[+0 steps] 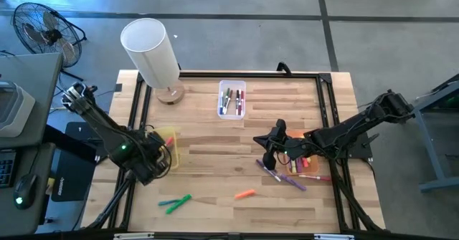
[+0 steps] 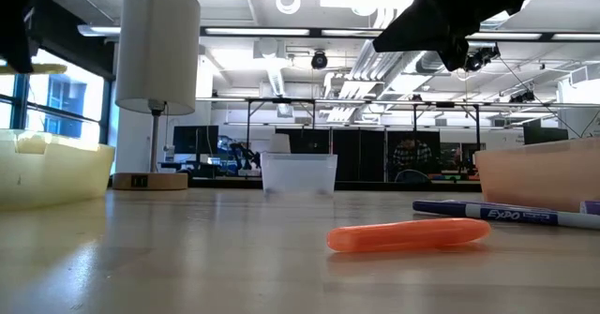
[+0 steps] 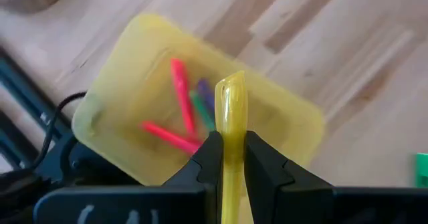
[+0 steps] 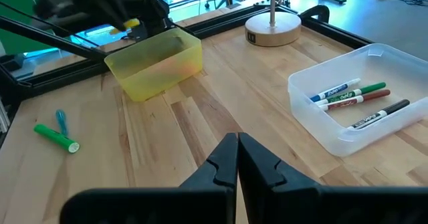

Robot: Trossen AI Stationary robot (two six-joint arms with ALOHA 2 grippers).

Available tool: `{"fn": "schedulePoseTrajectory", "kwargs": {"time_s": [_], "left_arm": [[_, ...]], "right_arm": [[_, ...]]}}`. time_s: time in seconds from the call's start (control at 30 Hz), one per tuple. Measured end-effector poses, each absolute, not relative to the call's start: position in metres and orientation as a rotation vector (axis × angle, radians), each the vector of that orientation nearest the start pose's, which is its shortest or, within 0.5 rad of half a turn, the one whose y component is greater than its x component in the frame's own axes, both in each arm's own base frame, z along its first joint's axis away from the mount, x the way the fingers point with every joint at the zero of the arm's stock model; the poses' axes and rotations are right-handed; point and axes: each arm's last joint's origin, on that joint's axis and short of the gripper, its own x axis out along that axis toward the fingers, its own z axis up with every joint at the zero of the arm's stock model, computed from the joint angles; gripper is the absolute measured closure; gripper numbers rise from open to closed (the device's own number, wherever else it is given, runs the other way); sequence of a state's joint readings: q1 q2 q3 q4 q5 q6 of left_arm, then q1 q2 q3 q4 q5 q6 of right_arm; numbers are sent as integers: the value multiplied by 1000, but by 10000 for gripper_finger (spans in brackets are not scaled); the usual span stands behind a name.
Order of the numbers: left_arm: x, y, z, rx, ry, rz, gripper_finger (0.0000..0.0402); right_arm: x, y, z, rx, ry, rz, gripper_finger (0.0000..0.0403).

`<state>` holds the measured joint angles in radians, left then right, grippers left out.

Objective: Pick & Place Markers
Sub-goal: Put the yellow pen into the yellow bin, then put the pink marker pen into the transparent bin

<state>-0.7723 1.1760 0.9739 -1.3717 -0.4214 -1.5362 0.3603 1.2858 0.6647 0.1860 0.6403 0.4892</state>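
Hovering over yellow bin (image 3: 134,70), left gripper (image 3: 227,150) pinching yellow marker (image 3: 231,110)

Two dark jointed arms, black wedge-shaped fingers (image 4: 221,167), green indicator light

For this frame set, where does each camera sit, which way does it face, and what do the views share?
High: overhead, straight down; both arms, table.
Low: table height, level across; an arm overhead, orange marker.
Left wrist: above the yellow bin; left gripper clamps a yellow marker.
Right wrist: faces across the table; right gripper shut, empty.
Shared: clear bin in high and right wrist.
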Motion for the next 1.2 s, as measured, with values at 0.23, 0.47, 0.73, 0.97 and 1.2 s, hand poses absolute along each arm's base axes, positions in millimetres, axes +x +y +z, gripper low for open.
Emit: {"fn": "schedulePoseTrajectory", "kwargs": {"time_s": [0.23,0.47,0.73,0.97,1.2], "left_arm": [[109,-92,217,-575,1121,705,369],[101,-82,213,-649,994,635,369],[101,-81,214,-660,978,642,339],[102,-81,212,-672,954,669,270],[103,-83,218,-691,941,657,250]], "right_arm": [[252,76,225,271,305,-360,402],[252,76,227,277,286,-362,402],[254,73,229,271,266,-365,402],[256,69,228,276,275,-361,402],[256,68,228,264,284,-343,402]]}}
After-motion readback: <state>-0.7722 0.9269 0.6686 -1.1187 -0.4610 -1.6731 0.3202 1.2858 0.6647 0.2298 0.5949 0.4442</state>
